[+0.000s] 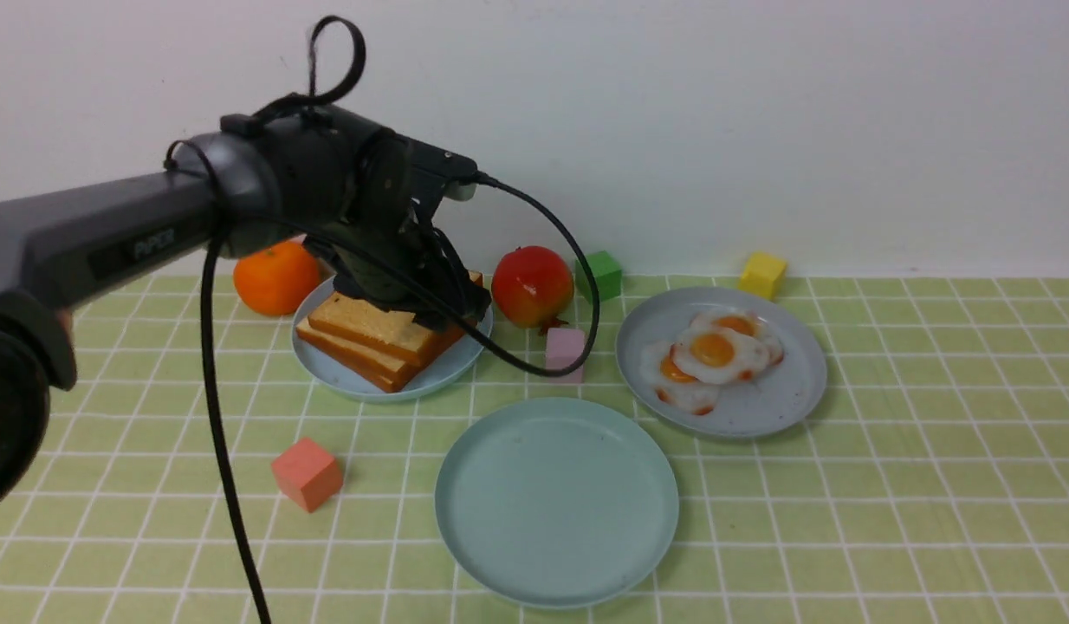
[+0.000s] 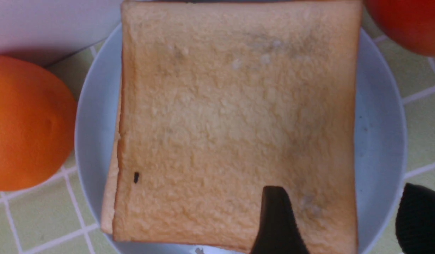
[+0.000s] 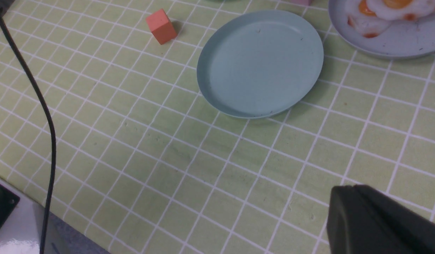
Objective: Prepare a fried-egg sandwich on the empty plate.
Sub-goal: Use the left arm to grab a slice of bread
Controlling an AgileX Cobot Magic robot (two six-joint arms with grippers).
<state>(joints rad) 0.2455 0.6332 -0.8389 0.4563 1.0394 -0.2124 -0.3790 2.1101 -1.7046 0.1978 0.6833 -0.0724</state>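
Observation:
A stack of golden toast slices (image 1: pixel 374 334) lies on the sky-blue plate (image 1: pixel 327 368) at the back left. My left gripper (image 1: pixel 452 314) hovers low over the stack and is open. In the left wrist view one finger (image 2: pixel 275 222) is over the top toast slice (image 2: pixel 235 116) near its edge, and the other finger (image 2: pixel 420 218) is outside the plate rim (image 2: pixel 383 141). Overlapping fried eggs (image 1: pixel 716 354) lie on the grey-lavender plate (image 1: pixel 786 399). The pale mint plate (image 1: pixel 556 498) holds nothing; it also shows in the right wrist view (image 3: pixel 259 63). My right gripper (image 3: pixel 344 192) is shut and empty, above the cloth at the front right.
An orange (image 1: pixel 275 277) touches the bread plate's left side and a red fruit (image 1: pixel 533 286) stands on its right. A pink cube (image 1: pixel 565 351), green cube (image 1: pixel 602 274), yellow cube (image 1: pixel 762 275) and salmon cube (image 1: pixel 307 473) are scattered around. The left arm's cable (image 1: pixel 223 451) hangs down.

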